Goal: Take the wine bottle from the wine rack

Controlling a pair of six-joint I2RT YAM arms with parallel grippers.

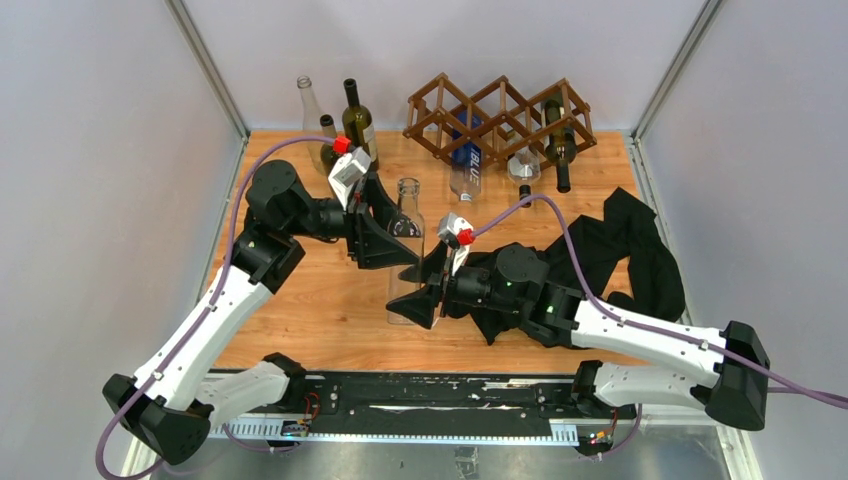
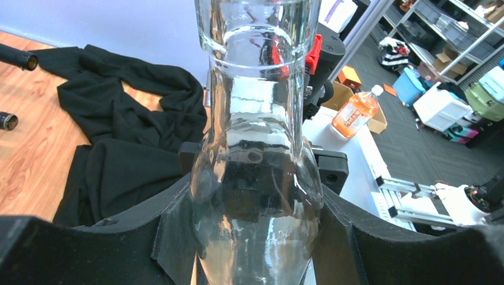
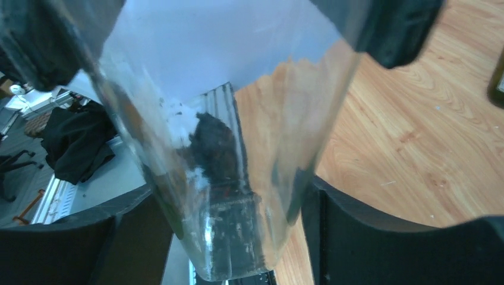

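Both grippers bracketed one clear wine bottle (image 1: 406, 215) over the middle of the wooden table (image 1: 300, 310), well apart from the wine rack (image 1: 500, 115) at the far edge. The left gripper (image 2: 255, 237) had its jaws at a middling width, clamped on the glass where the shoulder swells below the neck, with the black fingers (image 2: 172, 237) pressed against both sides. The right gripper (image 3: 238, 231) straddled the bottle's lower body with its jaws set fairly wide; its fingers (image 3: 356, 237) stood just beside the glass, but whether they actually pressed on it could not be told. Beyond the bottle, a black cloth (image 1: 630, 250) lay crumpled on the right of the table, partly under the right arm. In the rack's diamond cells lay a clear bottle with a blue label (image 1: 466, 160), a second clear bottle (image 1: 523, 165) and a dark bottle (image 1: 560, 150), their necks pointing toward the arms. Three more bottles (image 1: 345, 120) stood upright at the far left corner.
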